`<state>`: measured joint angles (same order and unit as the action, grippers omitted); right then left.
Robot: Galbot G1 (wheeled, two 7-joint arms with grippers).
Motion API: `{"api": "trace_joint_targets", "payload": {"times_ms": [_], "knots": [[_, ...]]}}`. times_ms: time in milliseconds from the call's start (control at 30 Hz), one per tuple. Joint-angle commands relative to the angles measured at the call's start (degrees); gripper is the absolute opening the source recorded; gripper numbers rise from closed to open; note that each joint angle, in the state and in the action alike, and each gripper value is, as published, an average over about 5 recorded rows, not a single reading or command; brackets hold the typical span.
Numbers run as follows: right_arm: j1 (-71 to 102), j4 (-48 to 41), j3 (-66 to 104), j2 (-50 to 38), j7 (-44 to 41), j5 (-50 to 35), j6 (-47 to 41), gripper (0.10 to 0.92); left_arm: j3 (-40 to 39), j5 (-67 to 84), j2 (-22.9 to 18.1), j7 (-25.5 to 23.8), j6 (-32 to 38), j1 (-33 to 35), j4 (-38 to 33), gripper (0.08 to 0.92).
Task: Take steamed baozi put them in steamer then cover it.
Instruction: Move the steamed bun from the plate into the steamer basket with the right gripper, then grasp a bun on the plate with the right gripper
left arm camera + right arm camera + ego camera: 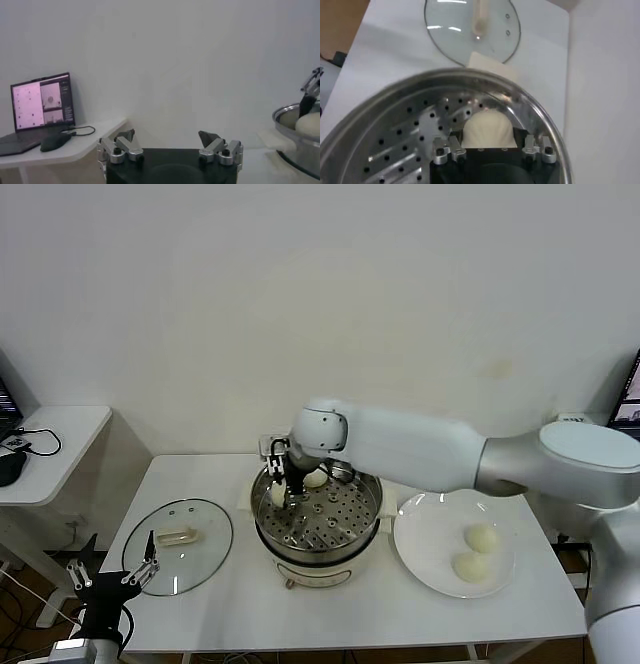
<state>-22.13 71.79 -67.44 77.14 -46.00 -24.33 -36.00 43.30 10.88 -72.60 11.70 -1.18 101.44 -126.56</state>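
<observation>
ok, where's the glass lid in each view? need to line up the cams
Head view: glass lid lies flat on the table, on the robot's left of the steamer.
Left wrist view: not in it; only the steamer's rim shows.
Right wrist view: lid lies on the table beyond the steamer rim.
Shared landmark: the steamer, in all three.

two white baozi (296,486) in the steel steamer (318,519), two outside, glass cover (178,546) beside.
</observation>
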Motion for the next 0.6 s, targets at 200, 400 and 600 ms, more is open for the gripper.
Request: {"api": "trace_joint_targets", "payload": {"times_ms": [200, 400, 600], "knots": [[-0.65, -0.29, -0.05, -0.10, -2.43, 1.52, 0.19, 0.751, 0.00, 0.05, 0.07, 0.05, 0.08, -0.07, 0.27, 0.823], [-7.59, 5.21, 0.00, -7.89, -9.10, 5.68, 3.97, 0.821, -0.13, 0.06, 0.08, 0.04, 0.06, -0.14, 0.21, 0.823], [-14.18, 12.85, -0.77, -21.43, -15.74, 8.32, 9.50, 0.823, -0.76, 0.08, 0.11, -0.04, -0.05, -0.30, -0.11, 0.823]]}}
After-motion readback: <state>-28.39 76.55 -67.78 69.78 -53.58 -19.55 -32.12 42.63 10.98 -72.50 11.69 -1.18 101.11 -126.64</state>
